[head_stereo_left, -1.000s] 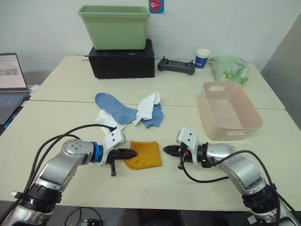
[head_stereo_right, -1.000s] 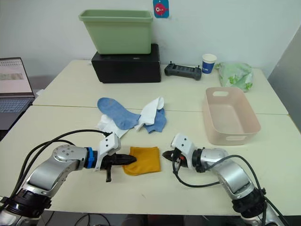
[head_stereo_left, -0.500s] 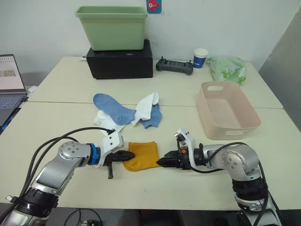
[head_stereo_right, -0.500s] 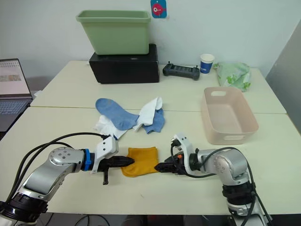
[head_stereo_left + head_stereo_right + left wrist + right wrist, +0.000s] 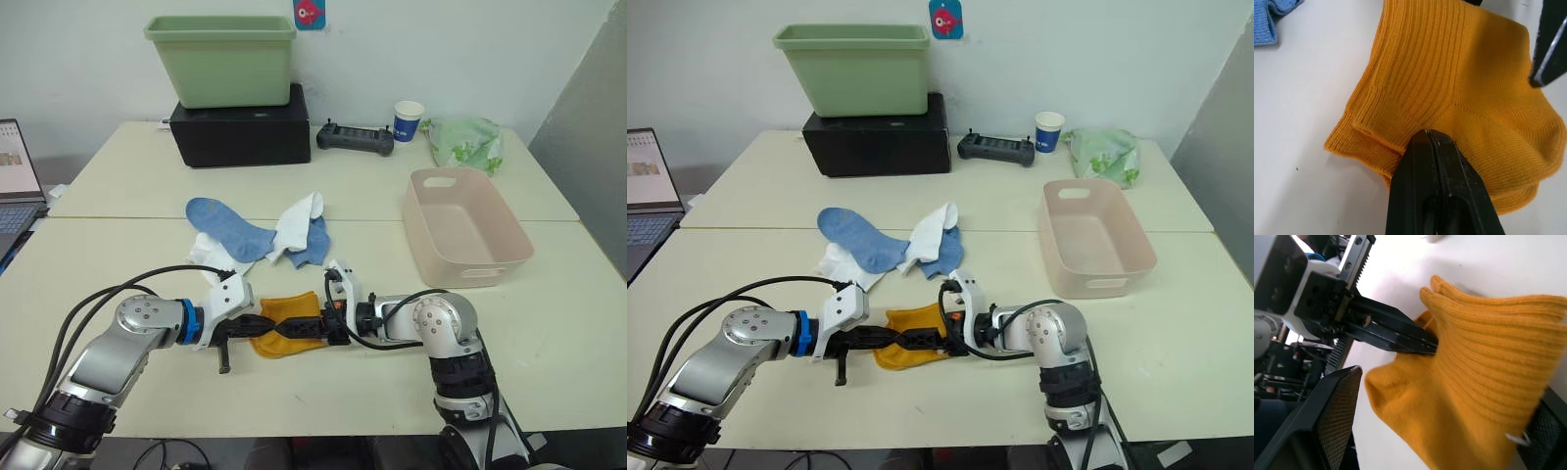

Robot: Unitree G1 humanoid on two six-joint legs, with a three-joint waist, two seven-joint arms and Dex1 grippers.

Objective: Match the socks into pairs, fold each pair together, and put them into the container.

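Left wrist view: the folded yellow socks (image 5: 1459,93) are a ribbed mustard knit, two layers stacked, with rounded toe ends and a doubled cuff edge. The left gripper (image 5: 1428,134) has its two black fingers pressed together with no gap, their tips nipping the edge of the fabric where the rib pattern changes.

Right wrist view: the right gripper (image 5: 1440,396) stands wide open, one cross-hatched black pad (image 5: 1334,418) on each side of the yellow bundle, which lies between the pads; whether they touch the knit I cannot tell. The left gripper's shut fingers meet the bundle from the left side.

Head views: the yellow bundle lies on the near part of the cream table (image 5: 323,392), between the two grippers, left (image 5: 257,324) and right (image 5: 299,330).

Count on the table:
- 2 yellow socks, folded as one bundle.
- 2 blue socks (image 5: 225,223), soft flat knit, in a loose heap farther back.
- 2 white socks (image 5: 297,217), mixed into the same heap, overlapping the blue ones.
- 1 pink container (image 5: 465,227), low smooth plastic tub with rounded corners and handle slots, right of the heap and well apart from the yellow bundle; nothing inside.
- 1 green tub (image 5: 221,59) on 1 black box (image 5: 240,135) at the back.
- 1 paper cup (image 5: 407,120).
- 1 green bag (image 5: 465,142), crumpled.
- 1 black controller (image 5: 355,138).
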